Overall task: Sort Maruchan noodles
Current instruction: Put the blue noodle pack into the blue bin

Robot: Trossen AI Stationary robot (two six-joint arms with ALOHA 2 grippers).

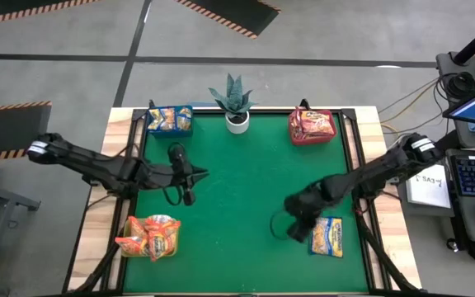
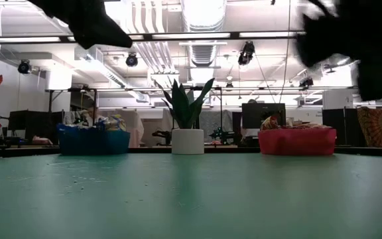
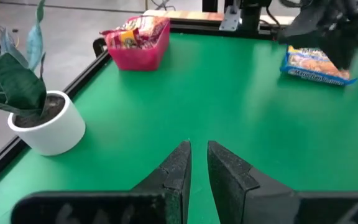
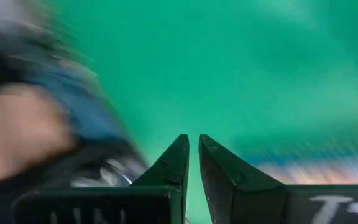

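Green tabletop [image 1: 237,206]. Left claw [image 3: 197,163] hangs over the left-middle of the tabletop, fingers pinched nearly together, nothing between them. Right claw [image 4: 191,158] low at the right-front, fingers likewise nearly touching and empty, just beside a blue-edged yellow noodle packet [image 1: 326,237] lying flat. Heap of orange and red packets [image 1: 149,236] at the left-front. More packets sit in the blue bin [image 1: 170,120] and the red bin [image 1: 311,126] at the far edge, with a potted plant [image 1: 236,103] between the bins.

Green table [image 1: 246,181] carries blue bin [image 1: 170,120], red bin [image 1: 312,127], potted plant [image 1: 237,103], orange packets [image 1: 149,238], blue-edged packet [image 1: 328,237]
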